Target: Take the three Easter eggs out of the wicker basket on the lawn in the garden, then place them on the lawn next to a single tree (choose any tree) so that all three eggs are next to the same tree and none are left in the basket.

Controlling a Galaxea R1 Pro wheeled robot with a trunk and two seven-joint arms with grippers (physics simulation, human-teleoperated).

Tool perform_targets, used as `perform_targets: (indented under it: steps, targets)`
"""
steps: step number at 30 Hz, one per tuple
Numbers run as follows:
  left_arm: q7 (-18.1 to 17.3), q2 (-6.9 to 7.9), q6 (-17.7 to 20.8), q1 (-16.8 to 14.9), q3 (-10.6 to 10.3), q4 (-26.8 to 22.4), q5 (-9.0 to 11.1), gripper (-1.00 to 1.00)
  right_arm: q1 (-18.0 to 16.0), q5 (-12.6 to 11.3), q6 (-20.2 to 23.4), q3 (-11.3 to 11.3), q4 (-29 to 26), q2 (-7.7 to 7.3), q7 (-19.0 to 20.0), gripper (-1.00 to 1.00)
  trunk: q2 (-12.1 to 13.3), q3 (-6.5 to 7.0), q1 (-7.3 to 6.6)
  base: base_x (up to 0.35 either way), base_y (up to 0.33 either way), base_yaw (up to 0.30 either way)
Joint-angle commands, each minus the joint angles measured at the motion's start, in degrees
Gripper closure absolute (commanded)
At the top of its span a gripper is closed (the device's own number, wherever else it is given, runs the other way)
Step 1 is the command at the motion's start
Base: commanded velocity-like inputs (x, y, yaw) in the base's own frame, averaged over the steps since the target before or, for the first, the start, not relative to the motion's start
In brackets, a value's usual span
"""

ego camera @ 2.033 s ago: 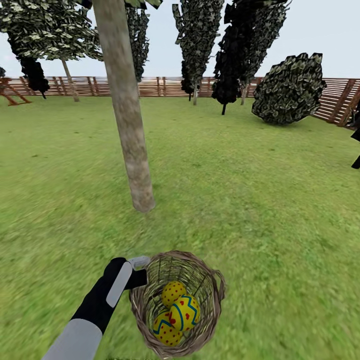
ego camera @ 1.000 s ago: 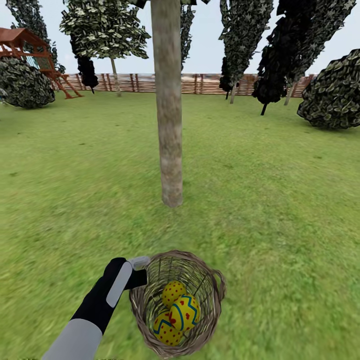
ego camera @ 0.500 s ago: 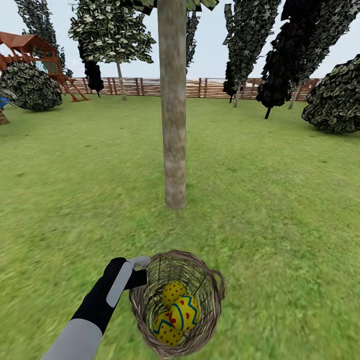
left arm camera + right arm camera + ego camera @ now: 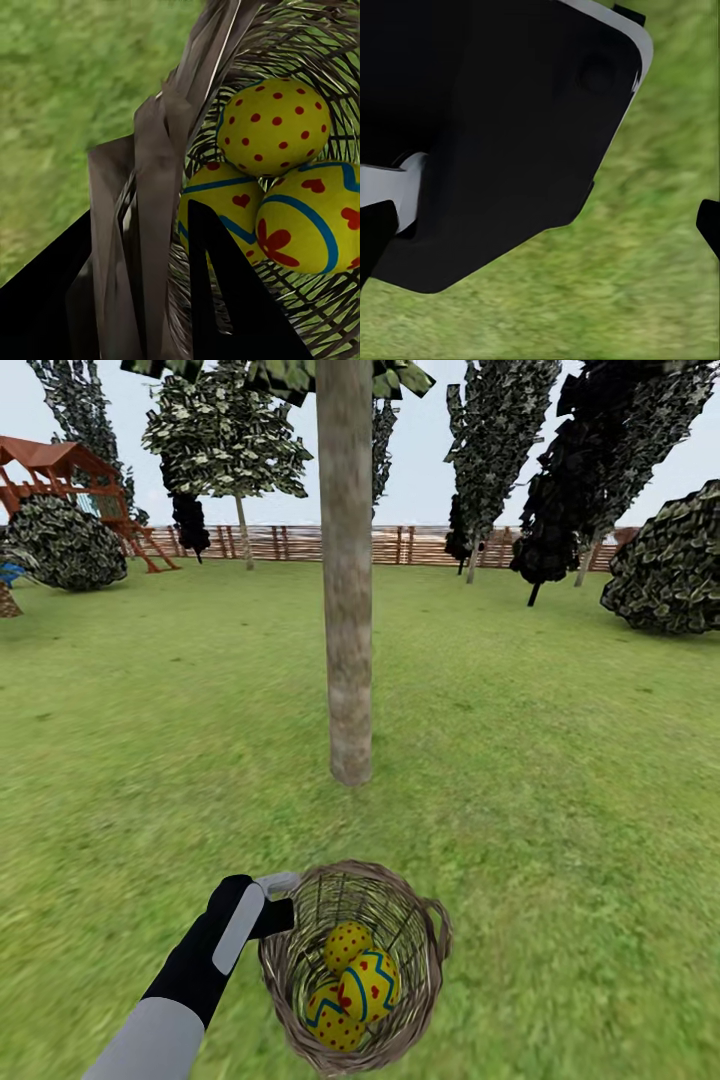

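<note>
While left gripper (image 4: 282, 905) clamps wicker basket (image 4: 425, 950) rim, three Easter eggs (image 4: 355, 985) sit inside, near tree (image 4: 348, 660) base on lawn (image 4: 560, 780). Right gripper spread open over grass.

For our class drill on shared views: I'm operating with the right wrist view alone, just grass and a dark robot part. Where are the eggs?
Observer: All three eggs lie in the basket, as the head view shows.
Operator: Is the basket on the grass?
Observer: The left jaws grip its rim, one finger inside and one outside. I cannot tell whether it rests on the lawn.
Operator: Any tree close by?
Observer: Yes, a thick pale trunk stands straight ahead, beyond the basket.
</note>
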Motion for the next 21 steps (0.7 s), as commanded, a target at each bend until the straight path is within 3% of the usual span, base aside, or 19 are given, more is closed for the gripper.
perform_targets:
  steps: [1,8,21]
  targets:
    - [0.58,0.01,-0.03,-0.05,-0.07,-0.05,1.08,1.00,-0.06,0.42,-0.09,-0.48,0.10,-0.03,0.11,-1.00,-0.09,0.00,0.02,0.000,0.000,0.000]
    - [0.58,0.01,-0.03,-0.05,-0.09,-0.05,1.08,1.00,-0.06,0.24,-2.24,-0.48,0.18,-0.09,0.11,-1.00,-0.09,0.62,0.02,0.000,0.000,0.000]
    - [0.58,0.01,-0.03,-0.05,-0.08,-0.05,1.08,1.00,-0.02,0.19,-2.43,-0.48,-0.35,-0.11,0.11,-1.00,-0.09,1.72,0.02,0.000,0.000,0.000]
